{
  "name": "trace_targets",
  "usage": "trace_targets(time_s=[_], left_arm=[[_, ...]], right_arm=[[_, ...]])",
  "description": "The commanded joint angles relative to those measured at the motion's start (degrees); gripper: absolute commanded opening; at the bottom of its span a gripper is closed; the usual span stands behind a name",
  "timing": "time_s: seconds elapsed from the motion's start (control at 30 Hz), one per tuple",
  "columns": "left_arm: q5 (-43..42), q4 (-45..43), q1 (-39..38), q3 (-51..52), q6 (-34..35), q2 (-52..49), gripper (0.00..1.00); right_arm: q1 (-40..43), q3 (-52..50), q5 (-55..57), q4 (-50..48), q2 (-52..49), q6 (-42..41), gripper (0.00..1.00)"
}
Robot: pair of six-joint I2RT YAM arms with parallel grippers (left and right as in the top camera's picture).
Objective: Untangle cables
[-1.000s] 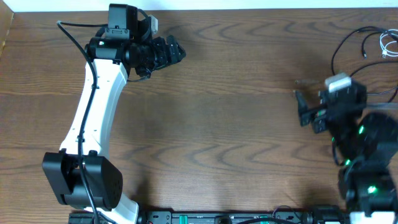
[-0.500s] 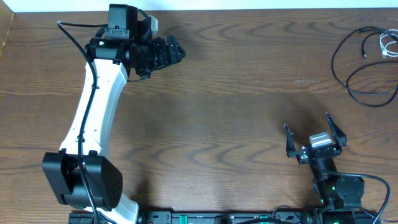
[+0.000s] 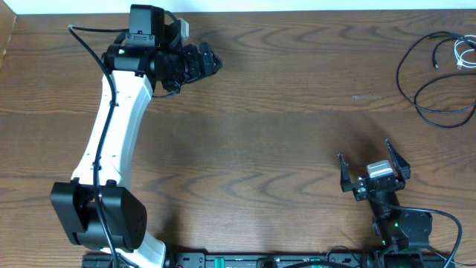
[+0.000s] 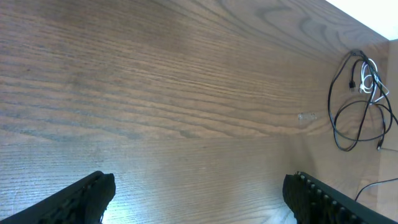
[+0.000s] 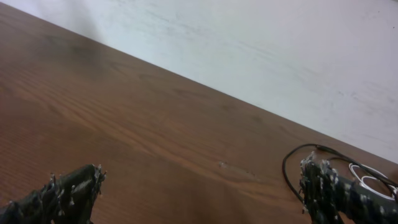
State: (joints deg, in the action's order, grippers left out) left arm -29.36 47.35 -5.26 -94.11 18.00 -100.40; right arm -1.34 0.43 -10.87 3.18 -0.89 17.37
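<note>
The cables lie in a loose tangle at the table's far right corner: a black cable in wide loops and a short white cable coiled beside it. They also show in the left wrist view and, partly behind a finger, in the right wrist view. My right gripper is open and empty near the front edge, well short of the cables. My left gripper is open and empty at the far left, across the table from them.
The brown wooden table runs to a white wall at the back. The white left arm stretches from the front left base to the back. A small pale mark is on the wood near the cables.
My right arm has pulled back from beside the cables toward the front edge, then settled slightly lower. The cables are now fully uncovered. The left arm has not moved.
</note>
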Motion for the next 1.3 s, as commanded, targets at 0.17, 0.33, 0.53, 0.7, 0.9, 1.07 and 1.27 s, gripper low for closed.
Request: trace_targets(time_s=[0.17,0.33,0.53,0.7,0.9,1.07,1.27], left_arm=[[0.5,0.0,0.1,0.5,-0.2,0.9,0.92],[0.5,0.0,0.1,0.5,-0.2,0.9,0.92],[0.5,0.0,0.1,0.5,-0.2,0.9,0.92],[0.5,0.0,0.1,0.5,-0.2,0.9,0.92],[0.7,0.9,0.1,0.5,-0.4,0.9,0.92],[1.1,0.9,0.1,0.5,-0.5,0.9,0.92],[4.7,0.3,0.7,0.5,-10.3,2.5,0.92]], right_arm=[[0.2,-0.1,0.0,0.3,0.6,-0.2,0.99],[0.2,-0.1,0.0,0.3,0.6,-0.2,0.99],[0.2,-0.1,0.0,0.3,0.6,-0.2,0.99],[0.2,-0.1,0.0,0.3,0.6,-0.2,0.99],[0.2,-0.1,0.0,0.3,0.6,-0.2,0.99],[0.2,-0.1,0.0,0.3,0.6,-0.2,0.99],[0.2,-0.1,0.0,0.3,0.6,-0.2,0.99]])
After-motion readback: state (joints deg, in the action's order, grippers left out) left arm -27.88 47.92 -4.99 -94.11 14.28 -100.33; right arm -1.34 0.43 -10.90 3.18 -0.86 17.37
